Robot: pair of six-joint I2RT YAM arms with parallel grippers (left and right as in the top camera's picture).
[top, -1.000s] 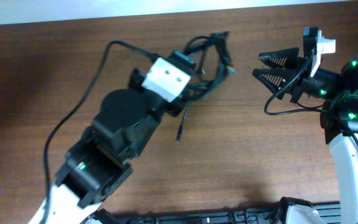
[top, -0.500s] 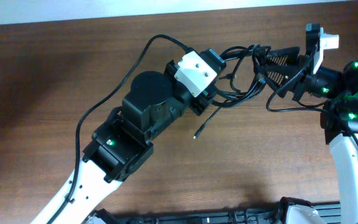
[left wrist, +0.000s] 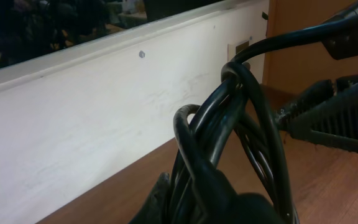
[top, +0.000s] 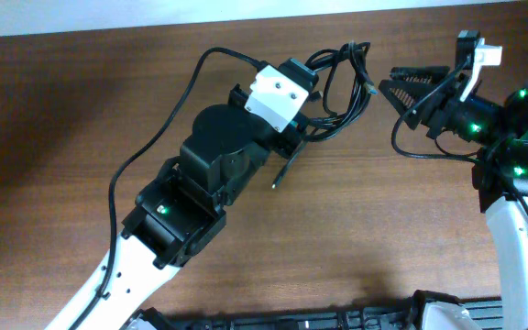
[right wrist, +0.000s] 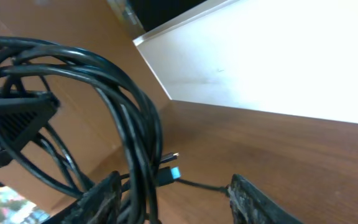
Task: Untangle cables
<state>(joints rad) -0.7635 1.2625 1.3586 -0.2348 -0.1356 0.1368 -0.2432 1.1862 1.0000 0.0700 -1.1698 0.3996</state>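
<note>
Overhead | step: separating bundle | left gripper (top: 304, 126) clamps cables (top: 342, 87) | right gripper (top: 389, 81) spread, empty, beside loops | next: likely pinch one loop

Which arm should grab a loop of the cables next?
Right: the right tool is open and empty beside the cables; the left tool is busy holding them.

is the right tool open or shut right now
Open: the right tool has its fingers wide apart in both views, not closed on the cables.
</note>
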